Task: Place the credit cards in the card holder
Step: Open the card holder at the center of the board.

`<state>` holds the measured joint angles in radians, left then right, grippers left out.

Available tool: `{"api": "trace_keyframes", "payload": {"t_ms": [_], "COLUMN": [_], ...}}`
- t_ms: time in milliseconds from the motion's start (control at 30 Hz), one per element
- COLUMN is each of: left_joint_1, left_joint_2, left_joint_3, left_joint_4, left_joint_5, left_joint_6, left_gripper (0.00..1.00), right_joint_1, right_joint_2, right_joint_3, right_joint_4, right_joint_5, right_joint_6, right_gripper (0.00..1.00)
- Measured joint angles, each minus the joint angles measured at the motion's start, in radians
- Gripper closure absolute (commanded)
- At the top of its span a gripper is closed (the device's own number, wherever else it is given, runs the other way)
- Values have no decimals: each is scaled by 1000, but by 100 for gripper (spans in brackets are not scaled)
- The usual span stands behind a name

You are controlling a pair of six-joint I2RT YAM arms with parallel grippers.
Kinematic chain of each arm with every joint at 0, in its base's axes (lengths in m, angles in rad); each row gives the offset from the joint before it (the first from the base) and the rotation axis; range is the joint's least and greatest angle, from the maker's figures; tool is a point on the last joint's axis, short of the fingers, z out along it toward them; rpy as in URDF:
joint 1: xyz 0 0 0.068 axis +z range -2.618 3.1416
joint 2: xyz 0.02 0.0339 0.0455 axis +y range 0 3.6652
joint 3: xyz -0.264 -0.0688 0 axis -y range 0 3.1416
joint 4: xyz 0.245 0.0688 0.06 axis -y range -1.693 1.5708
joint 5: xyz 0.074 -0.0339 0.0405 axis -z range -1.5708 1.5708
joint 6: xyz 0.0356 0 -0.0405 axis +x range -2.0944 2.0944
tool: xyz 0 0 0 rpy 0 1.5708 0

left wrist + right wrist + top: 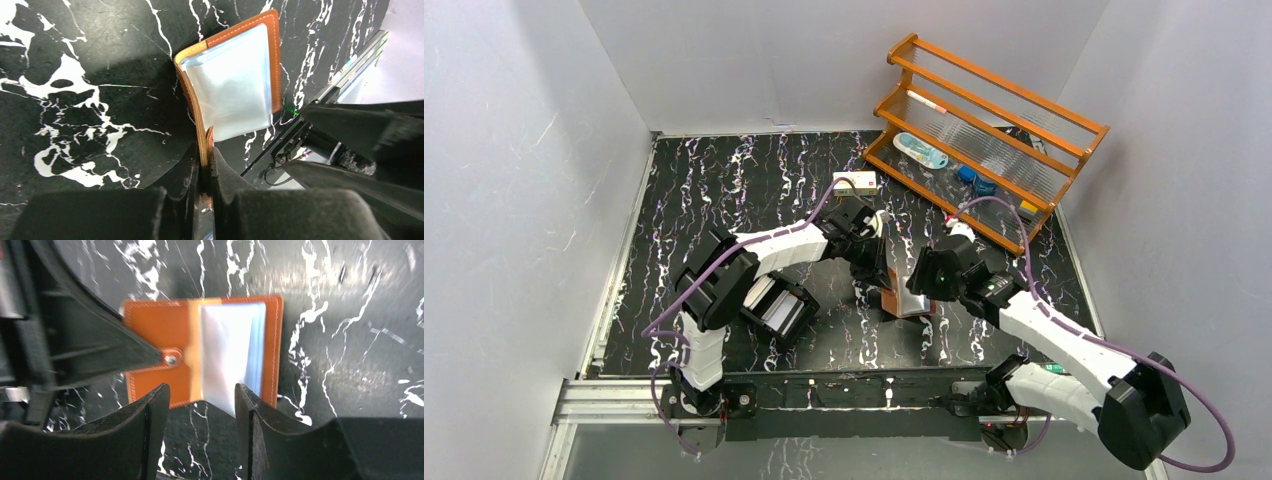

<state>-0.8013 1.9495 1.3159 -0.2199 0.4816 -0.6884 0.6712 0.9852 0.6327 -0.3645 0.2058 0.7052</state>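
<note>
The brown card holder (905, 301) stands open on the black marbled table, its clear inner pockets (235, 85) fanned out. My left gripper (206, 162) is shut on the holder's brown cover edge by the snap tab and holds it upright. My right gripper (202, 407) is open and empty, hovering just in front of the holder (155, 330), with the pockets (232, 350) beyond its right finger. The left gripper's finger (95, 345) reaches the snap tab (171, 359). Pale cards (776, 308) lie in a black tray under the left arm.
A white-and-yellow carton (854, 182) lies at the back centre. A wooden rack (989, 130) with small items stands at the back right. White walls close in the table on three sides. The black tray (802, 322) sits near the left arm's base.
</note>
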Motion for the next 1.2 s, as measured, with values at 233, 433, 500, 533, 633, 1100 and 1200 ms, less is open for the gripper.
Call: {"api": "trace_keyframes", "payload": {"t_ms": [233,433,500,533,633,1100,1200], "left_joint_1": [3,3,3,3,3,15,25], "left_joint_2": [0,0,0,0,0,-21,-24], "left_joint_3": [-21,-27,-27,-28,-33,-108,-134], "left_joint_4": [-12,-13,-14,-14,-15,-11,-5], "left_joint_5": [-17,-22,-23,-23,-30,-64,-61], "left_joint_6": [47,71,77,79,86,52,35], "left_gripper": [100,100,100,100,100,76,71], "right_joint_1": [-61,-77,-77,-77,-78,-80,-80], "right_joint_2": [59,91,100,102,102,162,181], "right_joint_3": [-82,-103,-106,-106,-106,-153,-163], "right_joint_4": [37,108,127,134,163,403,425], "right_joint_5": [-137,-200,-219,-227,-260,-440,-452], "right_joint_6": [11,19,21,21,16,10,22], "right_gripper": [40,51,53,53,44,80,83]}}
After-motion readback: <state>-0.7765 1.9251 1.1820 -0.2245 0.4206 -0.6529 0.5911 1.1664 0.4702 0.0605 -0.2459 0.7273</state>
